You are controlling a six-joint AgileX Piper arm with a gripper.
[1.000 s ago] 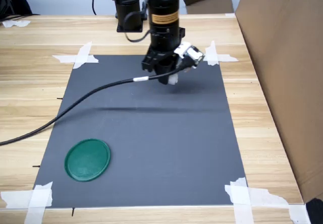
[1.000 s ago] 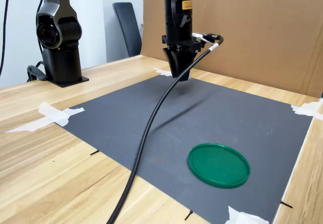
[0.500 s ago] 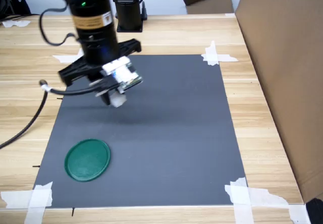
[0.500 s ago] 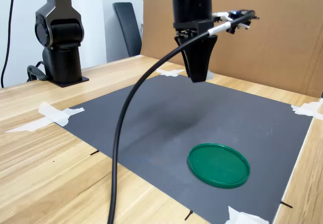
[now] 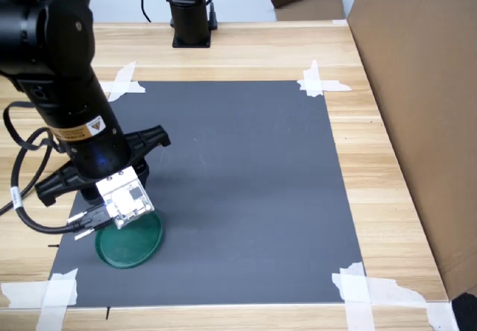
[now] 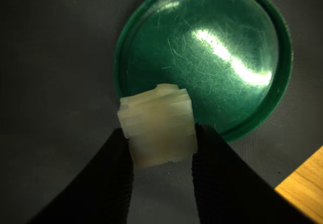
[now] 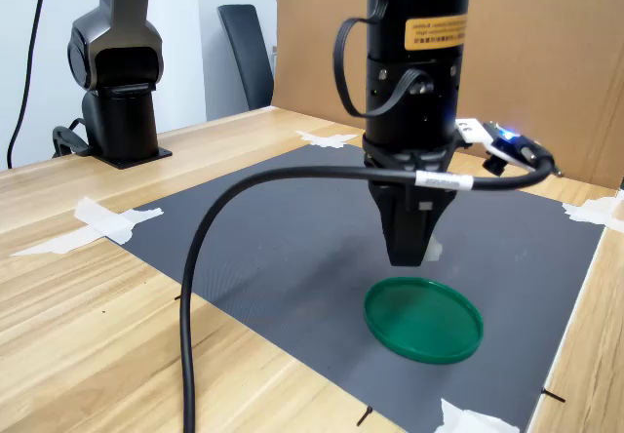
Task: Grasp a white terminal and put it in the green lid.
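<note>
Green lid lies bare beneath the end effector; grey mat around it unobstructed.

A robotics lab bench: wooden tabletop, dark mat taped down, cardboard screen at three o'clock, office chair behind.

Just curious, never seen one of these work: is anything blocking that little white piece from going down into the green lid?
Nothing visible. The gripper holds the white terminal above the green lid, whose inside looks bare.
</note>
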